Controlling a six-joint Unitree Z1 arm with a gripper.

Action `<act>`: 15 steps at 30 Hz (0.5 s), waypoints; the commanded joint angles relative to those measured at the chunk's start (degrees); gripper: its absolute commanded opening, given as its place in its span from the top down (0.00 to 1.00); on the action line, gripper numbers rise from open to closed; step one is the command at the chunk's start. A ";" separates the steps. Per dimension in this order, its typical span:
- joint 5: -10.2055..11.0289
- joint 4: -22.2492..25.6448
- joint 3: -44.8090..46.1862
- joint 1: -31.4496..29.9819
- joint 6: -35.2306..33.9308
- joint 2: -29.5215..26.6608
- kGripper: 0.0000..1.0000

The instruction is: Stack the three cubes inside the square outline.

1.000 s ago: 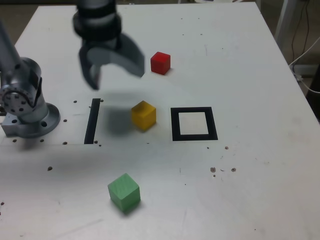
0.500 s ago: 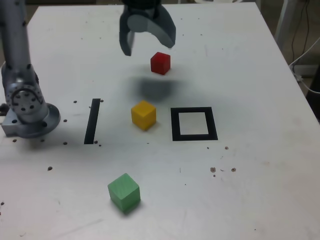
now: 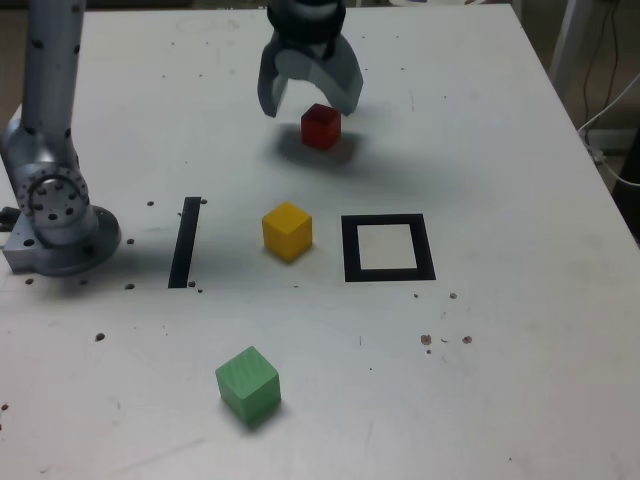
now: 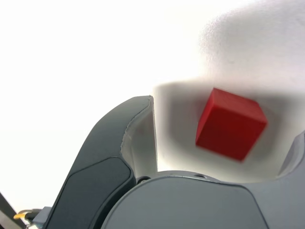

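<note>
My gripper (image 3: 311, 100) is open at the far side of the table, its two dark fingers spread just above and behind the red cube (image 3: 321, 126). In the wrist view the red cube (image 4: 230, 124) lies on the white table between the fingers (image 4: 109, 157), with clear gaps on both sides. The yellow cube (image 3: 287, 230) rests mid-table, just to the exterior view's left of the square outline (image 3: 350, 248), a black tape frame with a white centre. The green cube (image 3: 247, 383) sits alone near the front edge.
A straight black strip (image 3: 185, 241) lies on the table to the exterior view's left of the yellow cube. The arm's grey base (image 3: 55, 215) stands at the left edge. Small dark specks dot the white tabletop (image 3: 500, 150). Cables hang off the right side.
The open gripper has swung from above the black strip toward the exterior view's right and far side, and come down over the red cube. The cubes have not moved.
</note>
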 commanded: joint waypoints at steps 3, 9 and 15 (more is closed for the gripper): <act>0.25 -2.99 1.71 -0.02 0.27 1.64 0.11; 0.21 -4.84 3.39 -0.52 0.92 1.03 0.17; -0.60 -5.77 3.87 -1.13 1.75 0.18 0.34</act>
